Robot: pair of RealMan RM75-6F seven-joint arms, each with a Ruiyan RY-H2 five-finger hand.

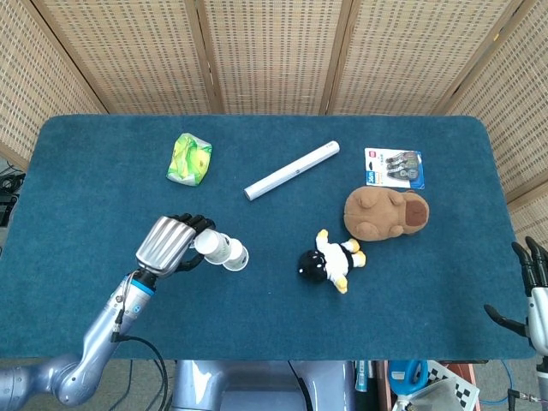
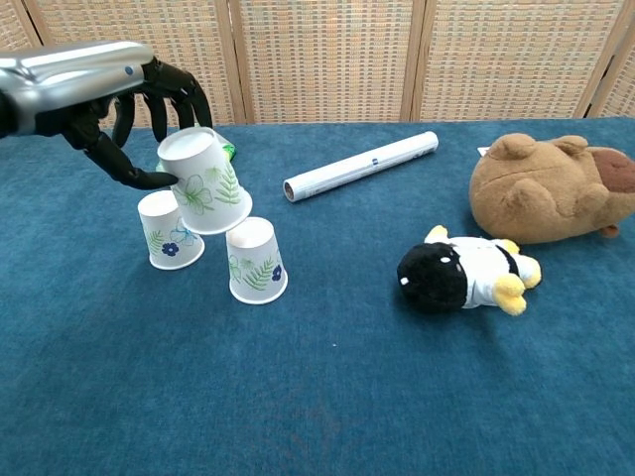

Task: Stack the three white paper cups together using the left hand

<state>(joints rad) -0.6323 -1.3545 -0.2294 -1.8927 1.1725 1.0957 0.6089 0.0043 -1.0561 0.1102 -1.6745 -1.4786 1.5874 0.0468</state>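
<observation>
My left hand [image 1: 171,244] [image 2: 109,94] holds a white paper cup with a green leaf print [image 2: 203,180] [image 1: 210,244] in the air, upside down and tilted. Below it two more cups stand upside down on the blue table. One has a blue flower print [image 2: 169,230] and is hidden under the hand in the head view. The other has a fern print [image 2: 256,260] [image 1: 234,255]. The held cup hangs above the gap between them, its rim close to the fern cup's top. My right hand [image 1: 533,291] sits at the table's near right corner, holding nothing, fingers apart.
A green packet [image 1: 189,159] lies behind the cups, and a white tube [image 1: 291,170] [image 2: 361,166] lies farther right. A black-and-white plush [image 1: 330,260] [image 2: 461,273], a brown plush bear [image 1: 385,211] [image 2: 551,193] and a blister pack [image 1: 394,167] lie on the right half.
</observation>
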